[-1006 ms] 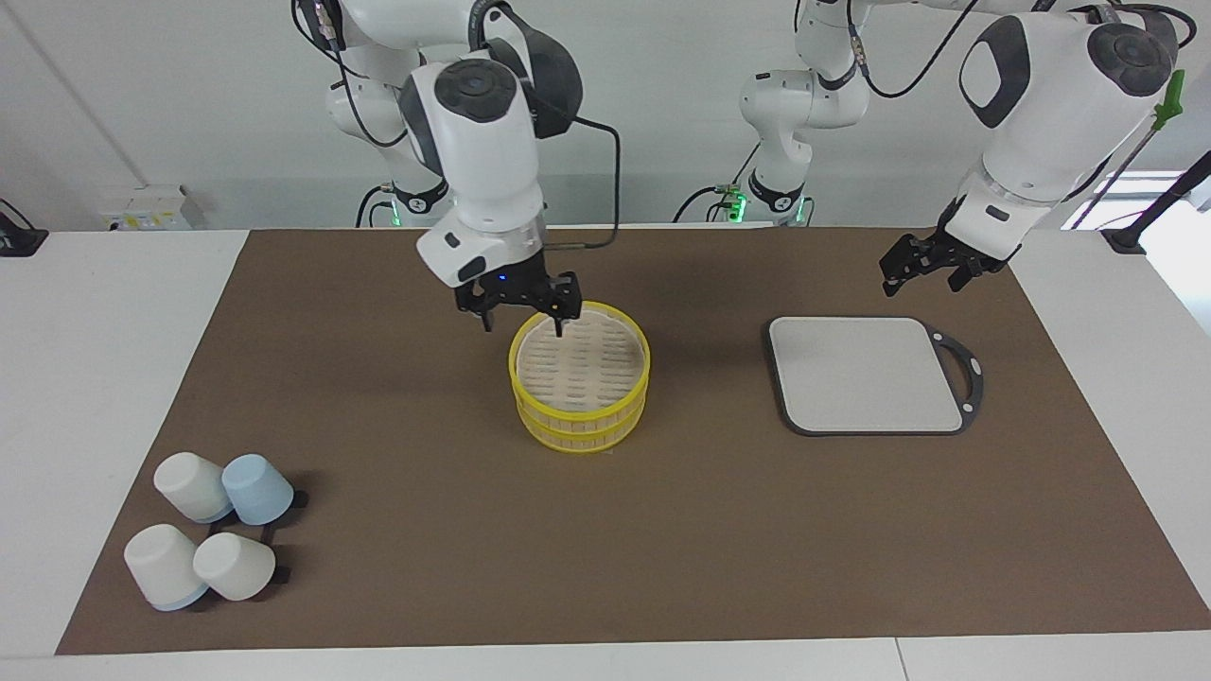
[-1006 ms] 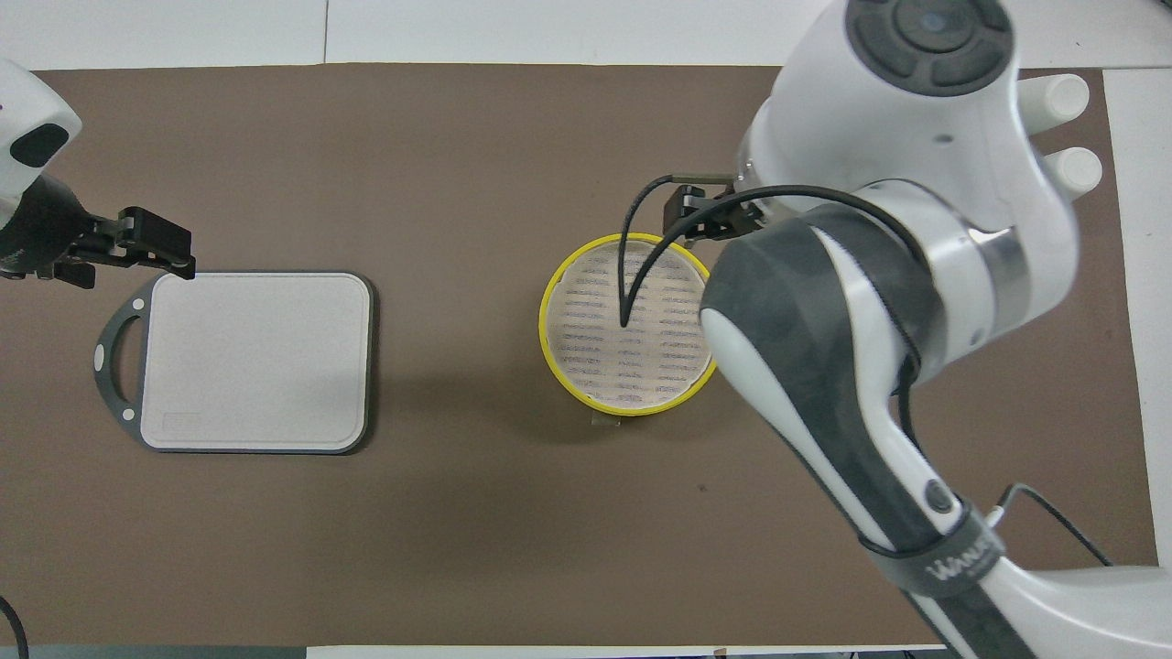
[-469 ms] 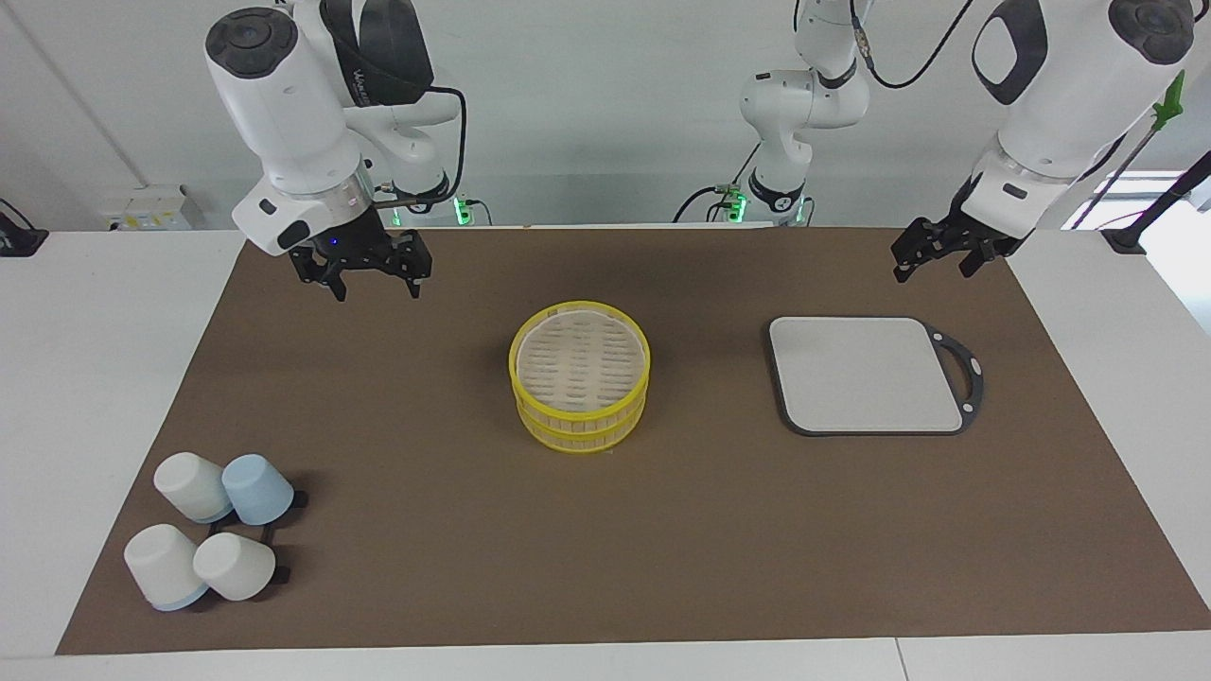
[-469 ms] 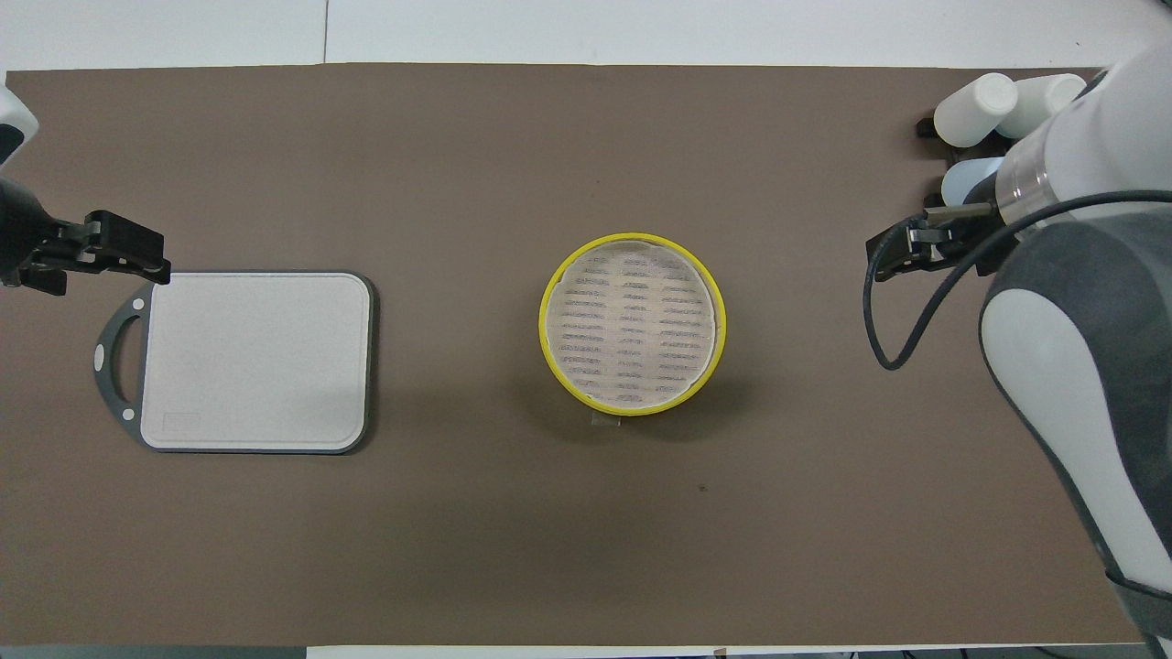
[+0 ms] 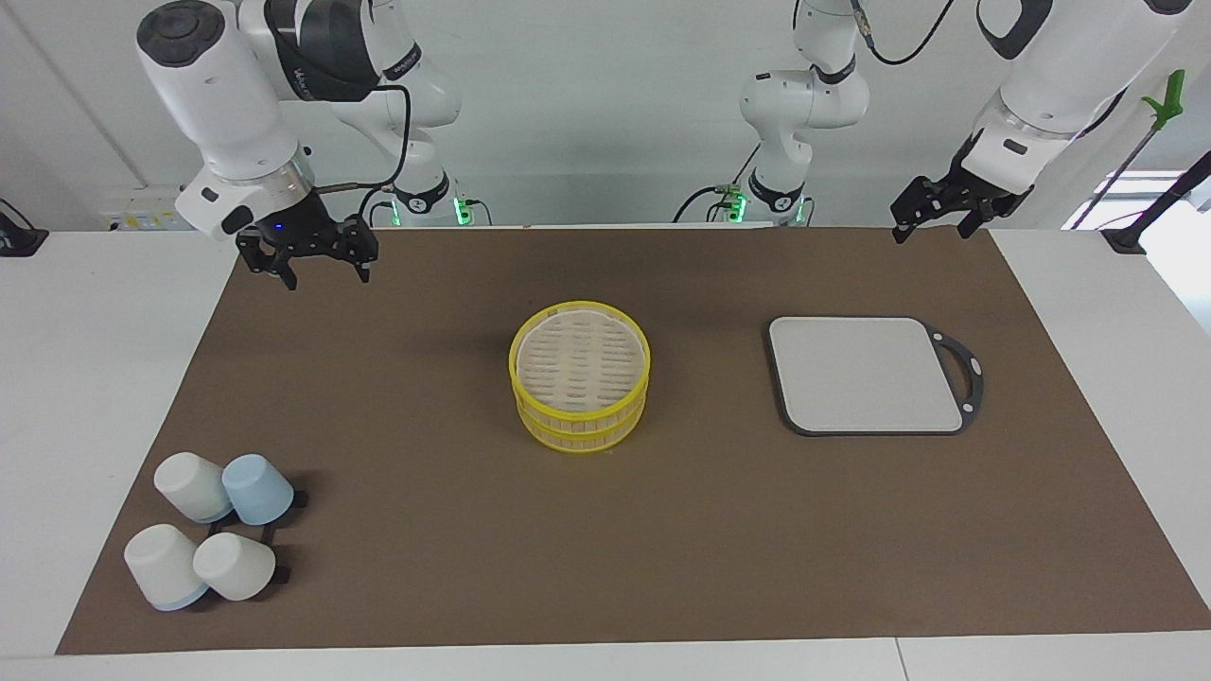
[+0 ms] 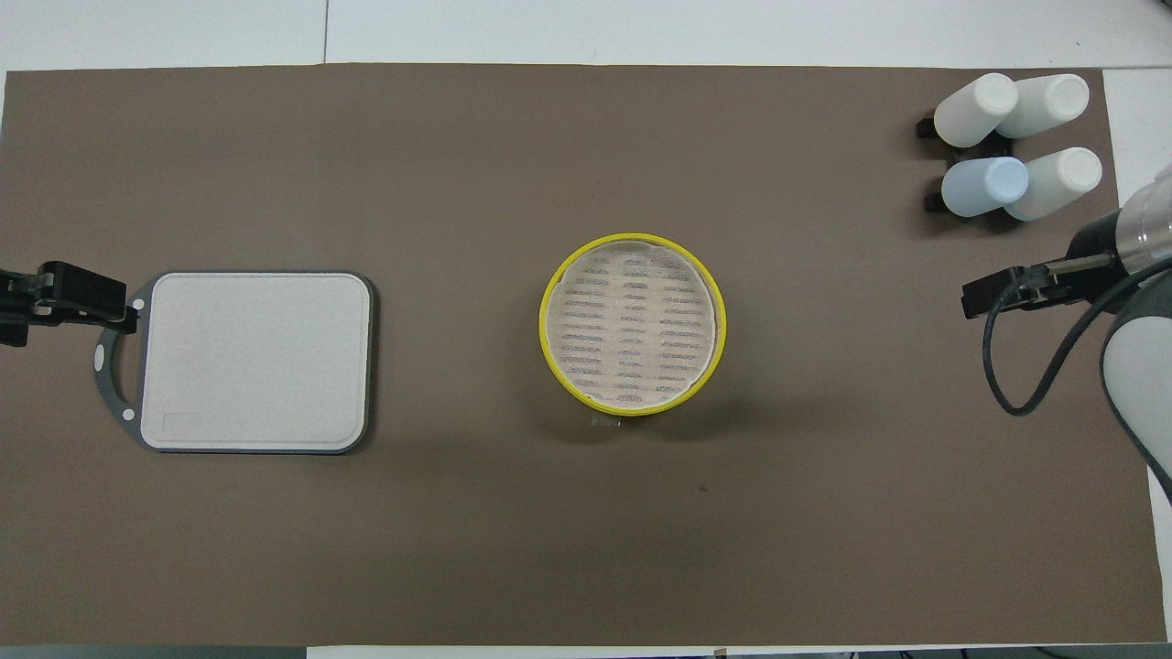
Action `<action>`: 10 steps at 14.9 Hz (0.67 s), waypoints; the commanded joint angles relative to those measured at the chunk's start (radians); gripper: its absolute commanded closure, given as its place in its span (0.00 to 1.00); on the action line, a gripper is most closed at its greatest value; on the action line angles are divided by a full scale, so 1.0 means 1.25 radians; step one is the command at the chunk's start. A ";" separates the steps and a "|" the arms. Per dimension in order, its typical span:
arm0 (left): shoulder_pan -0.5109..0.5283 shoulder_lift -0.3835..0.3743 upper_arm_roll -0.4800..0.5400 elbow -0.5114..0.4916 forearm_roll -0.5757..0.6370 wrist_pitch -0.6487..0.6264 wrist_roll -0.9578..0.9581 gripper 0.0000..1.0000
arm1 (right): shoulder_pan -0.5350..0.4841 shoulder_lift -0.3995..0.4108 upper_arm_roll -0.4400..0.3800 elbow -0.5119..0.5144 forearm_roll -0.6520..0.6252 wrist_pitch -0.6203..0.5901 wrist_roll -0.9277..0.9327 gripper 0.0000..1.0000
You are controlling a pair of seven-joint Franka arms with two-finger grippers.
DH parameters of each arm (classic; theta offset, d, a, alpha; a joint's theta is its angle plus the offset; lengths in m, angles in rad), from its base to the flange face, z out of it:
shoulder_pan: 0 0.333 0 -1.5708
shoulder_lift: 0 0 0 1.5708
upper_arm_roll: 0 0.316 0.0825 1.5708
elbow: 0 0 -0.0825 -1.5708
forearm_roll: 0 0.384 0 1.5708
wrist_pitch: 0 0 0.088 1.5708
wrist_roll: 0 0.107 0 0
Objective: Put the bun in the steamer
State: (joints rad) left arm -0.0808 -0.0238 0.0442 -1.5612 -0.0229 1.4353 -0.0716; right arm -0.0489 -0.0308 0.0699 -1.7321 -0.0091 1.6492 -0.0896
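Observation:
The steamer (image 5: 579,378) is a round bamboo basket with yellow rims in the middle of the brown mat, with its slatted lid (image 5: 579,352) on top; it also shows in the overhead view (image 6: 632,322). No bun shows in either view. My right gripper (image 5: 324,276) is open and empty, raised over the mat's edge at the right arm's end, well apart from the steamer. My left gripper (image 5: 932,230) is open and empty, raised over the mat's short edge near the board's handle at the left arm's end.
A grey rectangular board (image 5: 866,374) with a dark handle lies beside the steamer toward the left arm's end. Several upturned white and pale blue cups (image 5: 213,534) stand farther from the robots at the right arm's end.
My right gripper has left its place high above the steamer and swung away to the right arm's end of the mat. My left gripper has drawn back and risen a little. The steamer stays put.

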 commanded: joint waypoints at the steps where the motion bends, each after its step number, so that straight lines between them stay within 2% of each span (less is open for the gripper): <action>1: 0.067 -0.028 -0.051 -0.033 -0.005 0.038 0.016 0.00 | -0.011 0.004 0.010 0.015 0.011 -0.003 -0.015 0.00; 3: 0.110 -0.029 -0.099 -0.046 -0.004 0.038 0.017 0.00 | -0.015 0.010 0.010 0.036 0.012 -0.031 -0.015 0.00; 10: 0.099 -0.021 -0.097 -0.046 -0.003 0.063 0.024 0.00 | -0.026 0.017 0.009 0.041 0.012 -0.041 -0.011 0.00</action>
State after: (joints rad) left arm 0.0347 -0.0250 -0.0721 -1.5789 -0.0229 1.4760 -0.0584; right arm -0.0658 -0.0251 0.0711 -1.6969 -0.0090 1.6124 -0.0896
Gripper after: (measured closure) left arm 0.000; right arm 0.000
